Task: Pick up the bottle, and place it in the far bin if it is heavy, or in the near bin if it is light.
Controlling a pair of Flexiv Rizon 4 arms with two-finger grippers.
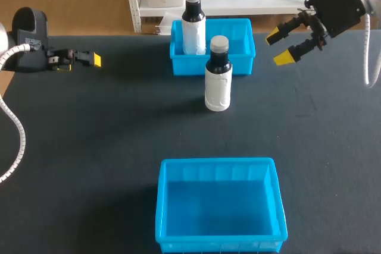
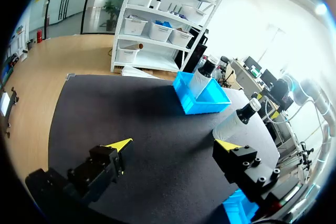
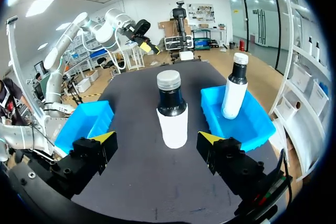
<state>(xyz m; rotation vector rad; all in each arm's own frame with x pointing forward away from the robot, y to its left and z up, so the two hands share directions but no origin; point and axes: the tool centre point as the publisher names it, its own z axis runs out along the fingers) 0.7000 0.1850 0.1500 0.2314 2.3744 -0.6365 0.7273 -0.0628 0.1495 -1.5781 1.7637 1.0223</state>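
Note:
A bottle (image 1: pixel 218 75) with a white body, dark neck and grey cap stands upright on the black table between the two bins. My right gripper (image 1: pixel 278 47) hovers open to its right, near the far bin (image 1: pixel 244 59). In the right wrist view the bottle (image 3: pixel 172 111) stands just ahead of the open right gripper (image 3: pixel 156 139), touching neither finger. My left gripper (image 1: pixel 89 59) sits open at the table's far left, well away from the bottle (image 2: pixel 233 121). In the left wrist view the left gripper (image 2: pixel 173 145) holds nothing.
A second, white-capped bottle (image 1: pixel 193 21) stands in the left part of the far blue bin. The near blue bin (image 1: pixel 178 166) sits at the table's front edge and is empty. Open black table lies to the left and right of both bins.

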